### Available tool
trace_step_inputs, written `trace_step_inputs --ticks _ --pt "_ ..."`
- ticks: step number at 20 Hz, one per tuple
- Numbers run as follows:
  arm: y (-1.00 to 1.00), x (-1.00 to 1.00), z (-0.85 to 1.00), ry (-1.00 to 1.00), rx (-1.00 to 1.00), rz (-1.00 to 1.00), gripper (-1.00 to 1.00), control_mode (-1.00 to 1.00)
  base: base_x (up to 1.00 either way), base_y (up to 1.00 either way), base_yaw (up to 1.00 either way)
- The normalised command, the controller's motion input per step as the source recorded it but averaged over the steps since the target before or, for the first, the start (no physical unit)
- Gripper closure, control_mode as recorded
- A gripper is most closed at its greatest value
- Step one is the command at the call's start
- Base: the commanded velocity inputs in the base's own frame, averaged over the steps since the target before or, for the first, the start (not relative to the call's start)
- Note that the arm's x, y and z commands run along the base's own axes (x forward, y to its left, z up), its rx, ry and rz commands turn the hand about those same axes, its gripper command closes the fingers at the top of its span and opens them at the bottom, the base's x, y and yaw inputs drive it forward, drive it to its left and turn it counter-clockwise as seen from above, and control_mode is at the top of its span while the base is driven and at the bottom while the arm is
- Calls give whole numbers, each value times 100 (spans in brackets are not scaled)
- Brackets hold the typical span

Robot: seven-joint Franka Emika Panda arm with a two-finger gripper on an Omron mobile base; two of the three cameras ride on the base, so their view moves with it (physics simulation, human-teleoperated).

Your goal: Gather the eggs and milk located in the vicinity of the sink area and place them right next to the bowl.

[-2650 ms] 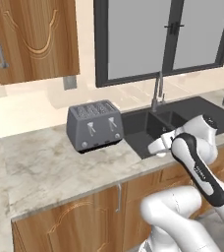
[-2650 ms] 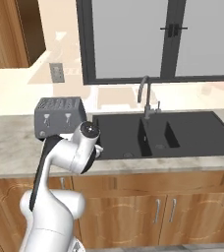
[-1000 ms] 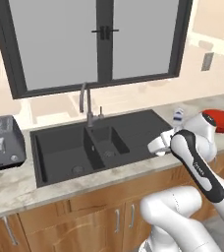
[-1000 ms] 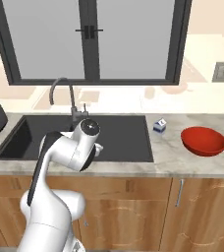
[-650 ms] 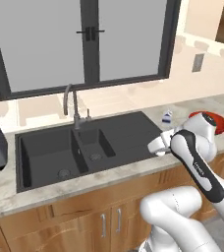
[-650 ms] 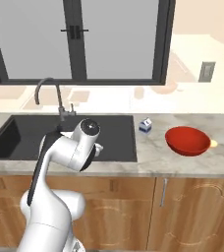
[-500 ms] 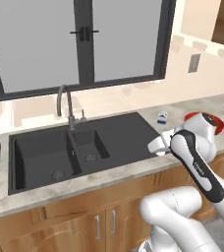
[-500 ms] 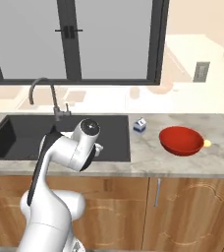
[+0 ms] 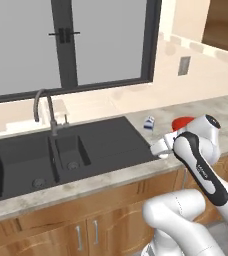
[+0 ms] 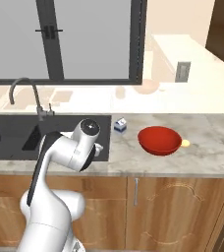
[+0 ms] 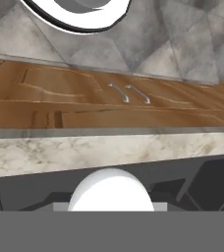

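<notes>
While the end effector [image 11: 111, 209] pinches an egg [image 11: 111, 189], swinging toward the bowl [image 10: 159, 140] could drop it or clip the milk [image 10: 119, 125]

One milk carton [image 10: 119, 125] stands on the counter [image 10: 182, 157] — a single small white box with blue markings. One red bowl [image 10: 158, 140] sits on the same counter. Two eggs can be counted: one pale yellowish egg [image 10: 185, 143] just beside the bowl, and one white egg [image 11: 111, 190] seen in the hand view, close to the camera. One sink [image 9: 61, 155] is set into the counter, divided into two basins, with one faucet [image 9: 46, 107] behind it. One window [image 9: 66, 45] stands above — two panes. One wall outlet [image 10: 182, 72] shows. Two cabinet handles [image 9: 86, 235] sit side by side below the sink.
</notes>
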Motion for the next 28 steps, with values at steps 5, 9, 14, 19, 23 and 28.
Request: trace_step_inputs --ticks 5,9,14,19,23,28 --pt "0 0 0 0 0 0 100 100 0 -54 0" --pt "0 0 0 0 0 0 100 100 0 -55 0" --pt "0 0 0 0 0 0 100 100 0 -56 0" --pt "0 0 0 0 0 0 100 100 0 -50 0" --pt "0 0 0 0 0 0 100 100 0 -38 0" --pt "0 0 0 0 0 0 100 100 6 -29 1"
